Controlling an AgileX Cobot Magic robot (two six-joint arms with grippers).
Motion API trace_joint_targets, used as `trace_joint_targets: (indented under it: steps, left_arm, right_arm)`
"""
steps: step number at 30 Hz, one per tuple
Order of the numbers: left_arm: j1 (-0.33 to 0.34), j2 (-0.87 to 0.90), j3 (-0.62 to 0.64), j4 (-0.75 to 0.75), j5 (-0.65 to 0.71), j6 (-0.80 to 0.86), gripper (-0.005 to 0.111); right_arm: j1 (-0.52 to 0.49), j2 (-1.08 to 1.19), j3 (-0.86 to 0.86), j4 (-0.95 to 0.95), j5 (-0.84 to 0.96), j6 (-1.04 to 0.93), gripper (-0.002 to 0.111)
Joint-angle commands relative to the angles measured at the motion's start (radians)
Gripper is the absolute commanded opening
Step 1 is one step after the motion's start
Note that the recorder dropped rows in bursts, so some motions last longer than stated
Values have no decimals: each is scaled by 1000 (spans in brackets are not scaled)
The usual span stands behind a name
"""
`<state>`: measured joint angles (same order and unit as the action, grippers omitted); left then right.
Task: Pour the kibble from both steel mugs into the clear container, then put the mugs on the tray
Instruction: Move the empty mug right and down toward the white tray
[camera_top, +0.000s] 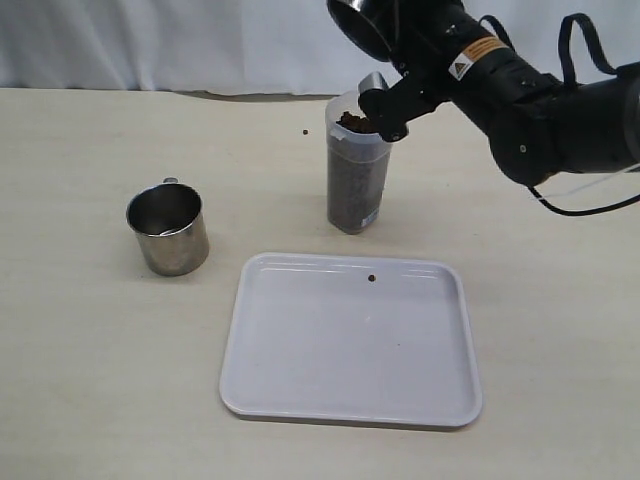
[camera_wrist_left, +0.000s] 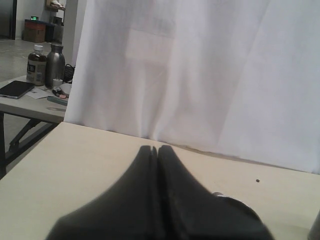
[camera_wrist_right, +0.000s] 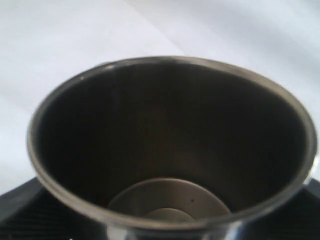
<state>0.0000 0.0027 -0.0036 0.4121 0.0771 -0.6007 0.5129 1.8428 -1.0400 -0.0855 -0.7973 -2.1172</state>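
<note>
R gripper (camera_top: 392, 102) is clamping the held steel mug (camera_wrist_right: 170, 145), jaws standing wide on either side of its body. I'm holding the mug tipped over the mouth of the clear container (camera_top: 356, 195), which is standing upright on the table (camera_top: 80, 380) just behind the far edge of the tray (camera_top: 300, 380). L gripper (camera_wrist_left: 158, 152) is fully closed on nothing, pads touching; it isn't showing in the ext view.

Contents:
- Held mug: wrist cam is looking straight in and I'm seeing bare steel bottom, so prob. emptied.
- Container: kibble (camera_top: 352, 122) is filling most of it and staying below the rim.
- Second steel mug (camera_top: 168, 230): upright on the table, well left of the container, looking empty.
- Tray: holding no mugs, one stray pellet (camera_top: 371, 278) near its far rim; another pellet (camera_top: 303, 131) is lying on the table left of the container.

Judging the pour as finishing. To do it well I'm planning to rotate the wrist back slowly while the lip is over the mouth, then lift clear. The container is tall and narrow, so any bump is risking a spill.
</note>
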Motion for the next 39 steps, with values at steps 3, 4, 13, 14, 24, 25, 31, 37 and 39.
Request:
trace_joint_targets:
  steps: [3, 4, 13, 14, 24, 25, 31, 37, 39]
  left_arm:
    - [-3, -3, 4, 0, -4, -2, 0]
    - [-3, -3, 4, 0, -4, -2, 0]
    - [-3, -3, 4, 0, -4, -2, 0]
    - [-3, -3, 4, 0, -4, -2, 0]
    - [-3, -3, 4, 0, -4, -2, 0]
    - [-3, -3, 4, 0, -4, -2, 0]
    - [-3, -3, 4, 0, -4, -2, 0]
    - [-3, -3, 4, 0, -4, -2, 0]
    - [-3, -3, 4, -2, -15, -2, 0]
  right_arm:
    - [1, -6, 23, 1, -15, -2, 5]
    - [1, -6, 23, 29, -15, -2, 5]
    - [1, -6, 23, 179, -60, -2, 5]
    - [1, -6, 23, 187, -61, 3, 5]
    - [-62, -137, 30, 800, 39, 723, 5]
    - [-83, -161, 45, 800, 92, 800, 5]
    - [-166, -309, 261, 626, 149, 1314, 5]
    - [-213, -401, 575, 203, -58, 1965, 5]
    - [-213, -406, 674, 135, -159, 2060, 5]
